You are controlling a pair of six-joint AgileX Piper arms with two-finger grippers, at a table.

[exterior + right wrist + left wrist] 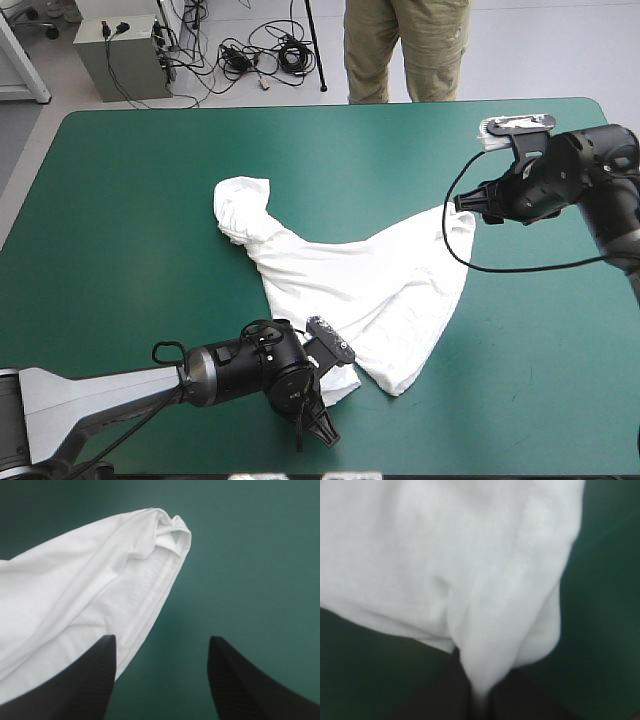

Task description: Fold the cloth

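The white T-shirt (350,280) lies half spread at the middle of the table, with a bunched sleeve (240,205) at its far left. My left gripper (332,395) is at the shirt's near corner. In the left wrist view the left gripper (480,700) is shut on a fold of the T-shirt (445,555), which fills the view ahead. My right gripper (462,203) hovers at the shirt's right corner. In the right wrist view the right gripper (160,640) is open, with nothing between its fingers, and the shirt's corner (165,535) lies ahead, beside one finger.
Bare teal-green cover (130,200) surrounds the shirt on every side. The table's near edge (480,470) runs close behind my left gripper.
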